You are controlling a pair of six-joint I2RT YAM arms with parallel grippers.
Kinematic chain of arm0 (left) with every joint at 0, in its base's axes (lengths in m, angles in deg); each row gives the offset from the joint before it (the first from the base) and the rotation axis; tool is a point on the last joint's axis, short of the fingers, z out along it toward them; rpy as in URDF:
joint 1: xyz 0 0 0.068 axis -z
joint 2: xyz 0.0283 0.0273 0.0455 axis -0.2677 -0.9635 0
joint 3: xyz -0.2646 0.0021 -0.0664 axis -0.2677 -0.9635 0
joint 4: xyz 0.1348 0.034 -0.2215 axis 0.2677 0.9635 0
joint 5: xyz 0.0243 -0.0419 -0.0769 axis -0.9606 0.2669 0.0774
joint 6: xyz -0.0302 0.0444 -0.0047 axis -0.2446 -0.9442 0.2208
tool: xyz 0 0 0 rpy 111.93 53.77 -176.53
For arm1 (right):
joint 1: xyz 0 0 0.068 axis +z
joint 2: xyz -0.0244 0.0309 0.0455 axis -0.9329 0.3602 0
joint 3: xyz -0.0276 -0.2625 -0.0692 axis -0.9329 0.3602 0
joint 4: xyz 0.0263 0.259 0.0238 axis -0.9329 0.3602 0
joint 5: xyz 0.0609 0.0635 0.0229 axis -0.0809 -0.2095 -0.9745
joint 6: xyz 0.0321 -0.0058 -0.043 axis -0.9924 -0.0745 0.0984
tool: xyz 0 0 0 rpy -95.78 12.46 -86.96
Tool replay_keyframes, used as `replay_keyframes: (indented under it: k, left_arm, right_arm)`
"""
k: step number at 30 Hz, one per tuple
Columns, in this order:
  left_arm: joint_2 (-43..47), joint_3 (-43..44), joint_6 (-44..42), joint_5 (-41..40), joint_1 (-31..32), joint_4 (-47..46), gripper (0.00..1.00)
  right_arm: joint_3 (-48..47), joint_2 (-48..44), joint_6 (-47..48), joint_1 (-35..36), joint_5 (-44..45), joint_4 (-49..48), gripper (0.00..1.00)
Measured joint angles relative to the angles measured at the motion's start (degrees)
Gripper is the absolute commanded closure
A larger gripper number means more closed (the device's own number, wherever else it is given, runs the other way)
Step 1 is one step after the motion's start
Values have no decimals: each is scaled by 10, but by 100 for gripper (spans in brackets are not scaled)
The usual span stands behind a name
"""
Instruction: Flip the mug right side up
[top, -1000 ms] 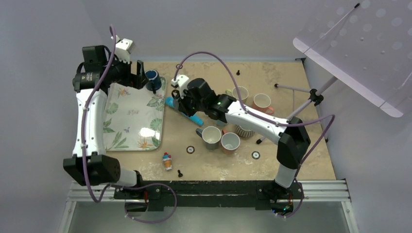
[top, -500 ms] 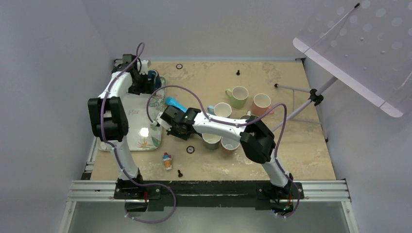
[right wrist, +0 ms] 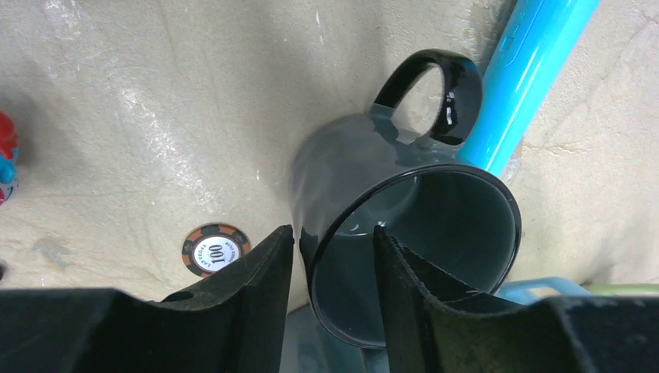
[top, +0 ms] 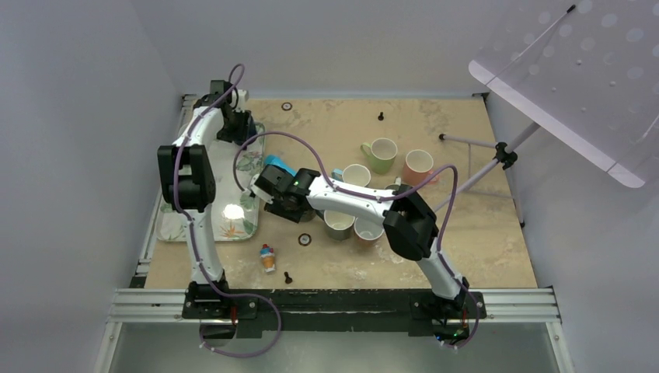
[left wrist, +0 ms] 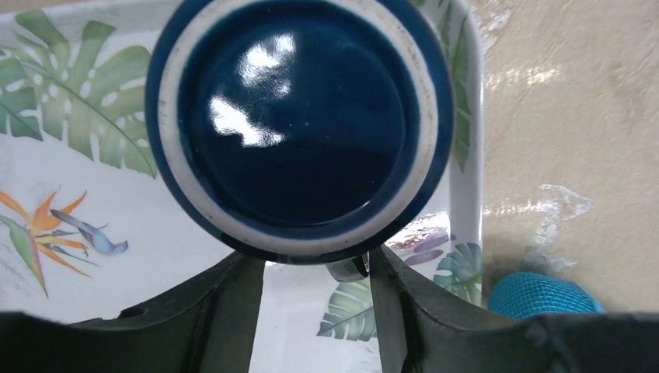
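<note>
A dark blue mug [left wrist: 303,124] stands upside down on the leaf-patterned tray [left wrist: 78,225], its glossy base with a white ring facing up. My left gripper [left wrist: 315,272] hangs over its near edge, open. A small grey part of the mug sits between the fingers, against the right one. In the top view this gripper [top: 237,128] covers the mug at the tray's far corner. My right gripper [right wrist: 332,249] is open astride the wall of an upright dark grey mug [right wrist: 342,163], one finger outside and one inside, neither pressing it.
A light blue cylinder [right wrist: 536,70] lies by the grey mug's black handle [right wrist: 435,78], and a poker chip [right wrist: 215,249] lies close by. Green [top: 382,154], pink [top: 420,163], white [top: 356,176] and two more mugs [top: 368,229] crowd the table's middle. A small figurine [top: 267,257] stands near the front.
The left arm reached out to the tray's far corner and its jaws narrowed over the blue mug. The right arm moved down, and its jaws came apart on the grey mug's wall.
</note>
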Motion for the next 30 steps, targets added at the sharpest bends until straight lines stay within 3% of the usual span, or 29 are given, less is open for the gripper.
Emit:
replay_keyframes:
  k: [4,7,13,19,25,30]
  left_arm:
    - [-17,8,-2,-6,0,14,62]
    - [-40,42,-3,-9,0,37,100]
    - [-49,56,-4,-8,-2,46,100]
    - [-21,20,-2,33,-16,33,100]
    - [136,-76,0,160,-64,74,100]
    - [315,-130,-4,268,-68,81,100]
  right_arm:
    - [-1,0,0,0,7,-1,51]
    - [1,-4,0,0,15,-3,51]
    - [31,-57,-3,0,18,-16,48]
    - [77,-141,-16,0,18,-62,30]
    - [155,-247,-56,-8,-23,-215,14]
    - [243,-320,-169,-71,-179,-422,3]
